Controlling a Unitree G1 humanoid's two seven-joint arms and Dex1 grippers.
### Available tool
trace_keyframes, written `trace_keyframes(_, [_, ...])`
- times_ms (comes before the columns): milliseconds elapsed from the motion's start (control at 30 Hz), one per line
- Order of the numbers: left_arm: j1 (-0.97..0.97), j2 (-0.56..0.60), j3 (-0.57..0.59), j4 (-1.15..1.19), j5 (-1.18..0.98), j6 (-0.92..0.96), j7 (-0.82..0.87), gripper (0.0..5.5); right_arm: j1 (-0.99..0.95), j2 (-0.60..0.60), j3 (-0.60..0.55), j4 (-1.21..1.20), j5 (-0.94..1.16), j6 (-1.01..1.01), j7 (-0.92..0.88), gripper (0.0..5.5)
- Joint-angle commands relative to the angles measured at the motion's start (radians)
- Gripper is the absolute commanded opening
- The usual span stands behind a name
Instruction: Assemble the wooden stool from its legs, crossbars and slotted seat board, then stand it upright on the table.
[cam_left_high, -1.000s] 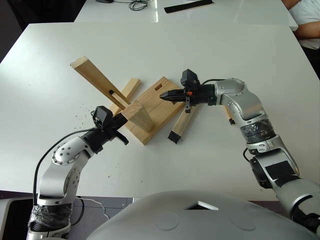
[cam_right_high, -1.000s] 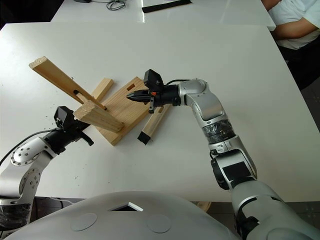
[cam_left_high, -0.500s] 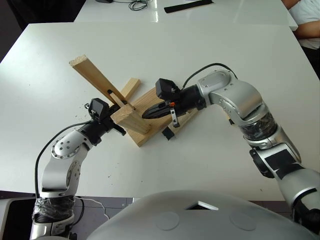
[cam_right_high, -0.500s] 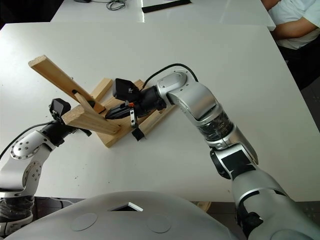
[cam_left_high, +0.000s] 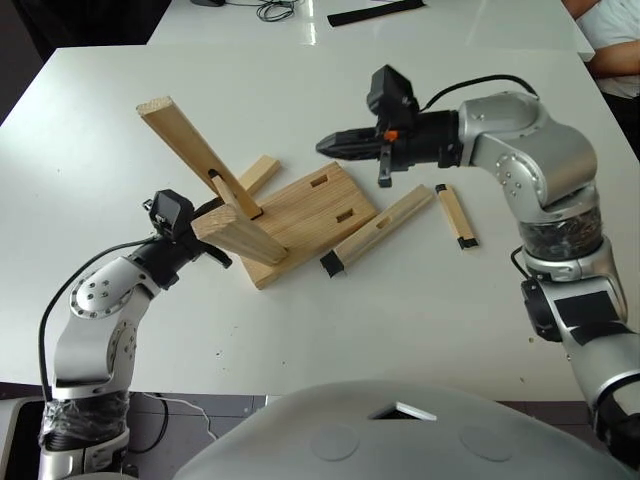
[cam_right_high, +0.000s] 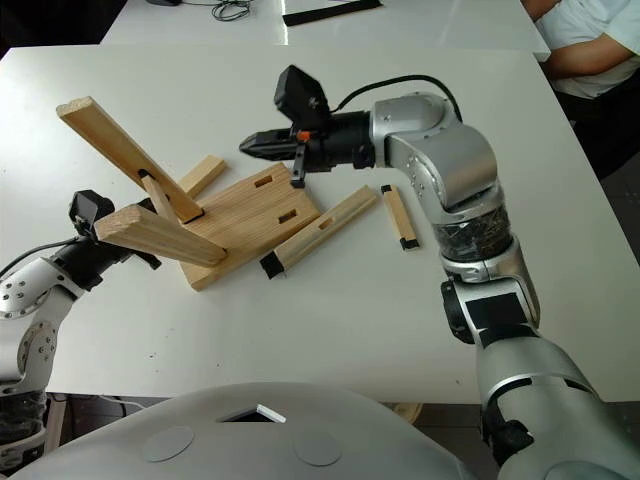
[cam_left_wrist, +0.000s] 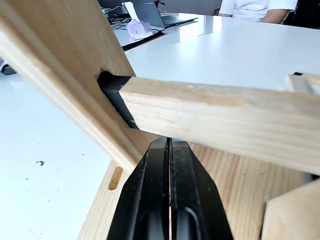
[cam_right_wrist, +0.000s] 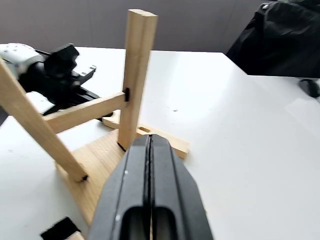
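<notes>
White table takes up most of the head view, with a second white tabletop behind it. A pale wooden slotted seat board lies flat near the centre. Two pale legs rise from its left end. The long tilted wooden leg leans away to the left. The near wooden leg slants toward the camera. A thin wooden crossbar joins the two. A loose wooden leg with a black foot lies flat just beside the board's right edge. A short wooden bar with a black end lies near it, apart. A loose slotted wooden leg lies behind the board.

The left gripper sits low at the near wooden leg, its tips hidden behind the wood. The right gripper hovers over the table just behind the board.

Left wrist view: the left gripper has its two black fingers pressed together with nothing between them. The tips sit close under the thin wooden crossbar, where it enters the leg's dark slot. Contact cannot be judged.

Right wrist view: the right gripper has its fingers closed flat on each other and holds nothing. It points at the long tilted wooden leg. Beyond lie the thin wooden crossbar and the left gripper.
</notes>
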Motion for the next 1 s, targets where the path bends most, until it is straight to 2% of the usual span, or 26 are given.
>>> trace_keyframes(33, [0.033, -0.011, 0.075, -0.099, -0.138, 0.076, 0.015, 0.02, 0.048, -0.059, 0.036, 0.276, -0.171, -0.272, -0.046, 0.0])
trace_keyframes(133, [0.047, 0.014, 0.108, -0.136, -0.191, 0.138, 0.031, 0.02, 0.144, -0.049, 0.061, 0.418, -0.254, -0.399, -0.112, 0.0])
trace_keyframes(233, [0.146, 0.074, 0.094, -0.106, -0.1, 0.166, 0.005, 0.02, 0.226, -0.019, 0.069, 0.49, -0.308, -0.462, -0.187, 0.0])
trace_keyframes(400, [0.325, 0.093, 0.008, -0.078, 0.023, 0.14, -0.044, 0.02, 0.295, 0.012, 0.079, 0.403, -0.311, -0.431, -0.184, 0.0])
trace_keyframes(533, [0.31, 0.065, -0.073, -0.072, 0.073, 0.124, -0.024, 0.02, 0.25, 0.005, 0.099, 0.356, -0.32, -0.418, -0.127, 0.0])
trace_keyframes(800, [0.195, -0.029, -0.207, -0.011, 0.172, 0.084, 0.064, 0.02, 0.085, 0.078, 0.221, 0.566, -0.405, -0.469, 0.021, 0.0])
trace_keyframes(1000, [0.193, -0.045, -0.231, 0.005, 0.2, 0.066, 0.07, 0.02, 0.004, 0.141, 0.209, 0.684, -0.361, -0.437, 0.142, 0.0])
